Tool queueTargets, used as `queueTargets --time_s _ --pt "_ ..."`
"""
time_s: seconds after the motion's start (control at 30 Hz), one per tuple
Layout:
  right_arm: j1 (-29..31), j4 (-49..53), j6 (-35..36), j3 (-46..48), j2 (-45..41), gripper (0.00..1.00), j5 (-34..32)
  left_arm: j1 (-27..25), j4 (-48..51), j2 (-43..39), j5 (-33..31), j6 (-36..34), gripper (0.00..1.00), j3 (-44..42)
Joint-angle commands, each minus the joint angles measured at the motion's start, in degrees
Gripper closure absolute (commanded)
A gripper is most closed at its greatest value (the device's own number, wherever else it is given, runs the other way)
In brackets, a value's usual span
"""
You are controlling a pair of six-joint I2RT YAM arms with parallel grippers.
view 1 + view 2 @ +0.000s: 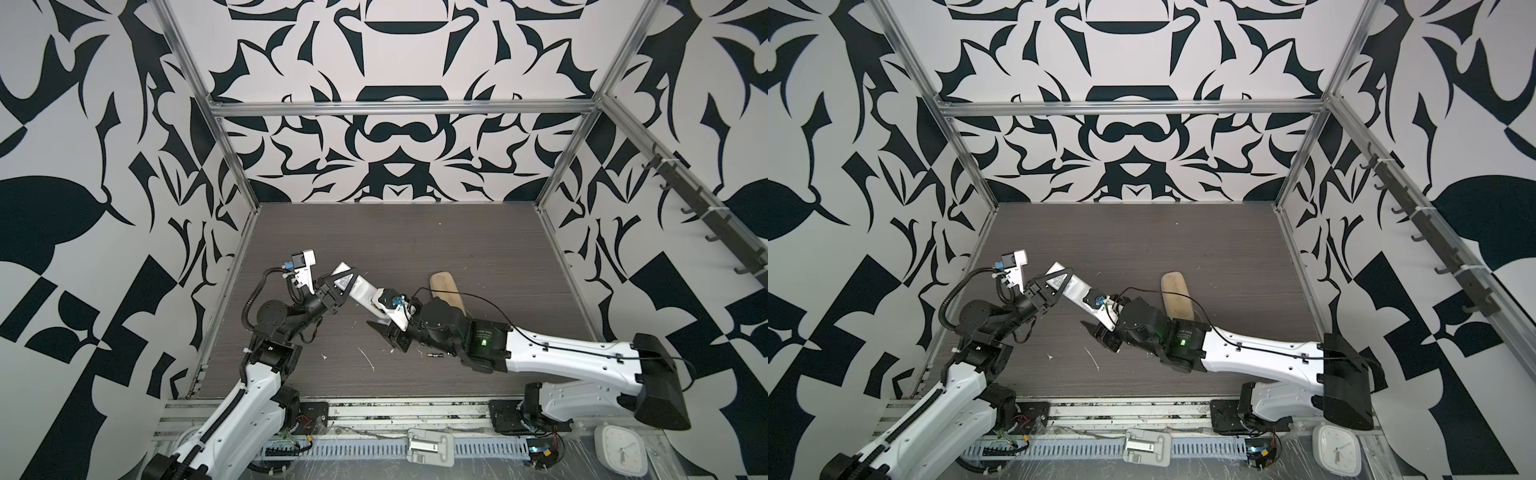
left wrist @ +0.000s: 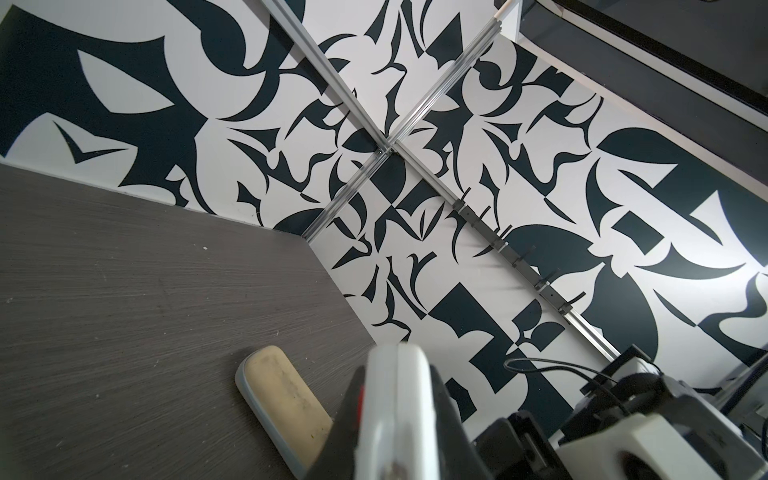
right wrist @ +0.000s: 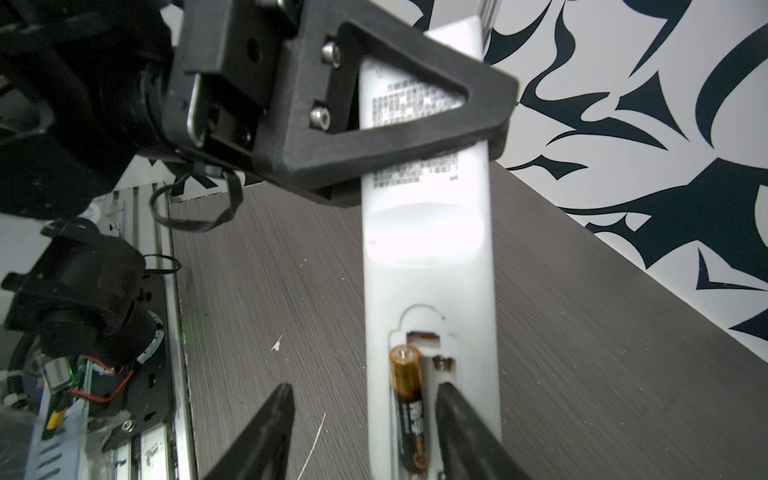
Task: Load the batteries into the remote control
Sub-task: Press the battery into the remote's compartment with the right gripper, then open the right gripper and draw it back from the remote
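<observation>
My left gripper (image 1: pixel 347 279) is shut on the remote control (image 1: pixel 362 291) and holds it slanting above the table, plain back up. The right wrist view shows the remote control (image 3: pixel 428 232) with its battery bay uncovered. One battery (image 3: pixel 409 407) lies in a slot of the bay; the slot beside it holds no cell. My right gripper (image 3: pixel 365 388) is open. One finger is over that bare slot, the other is off the remote's side, over the table. A second battery (image 1: pixel 434 354) lies on the table below my right arm. The remote's buttons are hidden.
A tan oblong case (image 1: pixel 446 291) lies behind my right wrist and also shows in the left wrist view as the tan case (image 2: pixel 286 399). White scraps (image 1: pixel 368 359) lie at the table's front. A white clock (image 1: pixel 621 451) sits on the front ledge, off the dark table (image 1: pixel 415 241).
</observation>
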State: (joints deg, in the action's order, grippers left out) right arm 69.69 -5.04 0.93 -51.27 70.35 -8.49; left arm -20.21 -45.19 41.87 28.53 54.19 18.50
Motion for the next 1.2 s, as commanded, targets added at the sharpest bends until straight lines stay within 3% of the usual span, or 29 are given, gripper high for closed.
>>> queueTargets --time_s 0.0,0.13,0.33,0.43,0.53,0.77,1.03,1.17 --pt "0.17 4.89 -1.31 -3.23 -6.15 0.33 -0.99 0.08 -3.14 -1.39 2.59 0.11 1.0 1.63" --pt "0.18 15.08 0.05 -6.94 -11.12 0.29 -0.91 0.08 -2.1 -1.84 5.7 -1.12 1.0 2.59" --pt "-1.78 29.2 2.79 -15.87 -13.45 0.18 5.84 0.08 -4.08 -1.3 12.14 -0.13 1.0 4.47" --pt "-8.41 33.5 2.12 -18.82 -10.99 0.17 19.36 0.08 -4.69 -1.11 14.1 0.51 1.0 5.28" --pt "-14.36 34.3 1.75 -19.56 -7.55 0.16 29.91 0.12 -4.91 -1.35 15.37 0.82 1.0 5.5" --pt "-16.51 34.2 3.7 -21.67 -0.31 0.07 38.25 0.09 -3.77 -2.24 16.99 0.78 1.0 5.94" --pt "-16.57 29.33 1.44 -20.02 1.41 0.0 43.57 0.16 -2.67 -1.79 17.4 0.06 1.0 6.3" --pt "-16.67 24.91 -1.34 -18.26 2.3 0.01 42.47 0.1 -2.54 -1.62 17.43 -0.11 1.0 6.38"
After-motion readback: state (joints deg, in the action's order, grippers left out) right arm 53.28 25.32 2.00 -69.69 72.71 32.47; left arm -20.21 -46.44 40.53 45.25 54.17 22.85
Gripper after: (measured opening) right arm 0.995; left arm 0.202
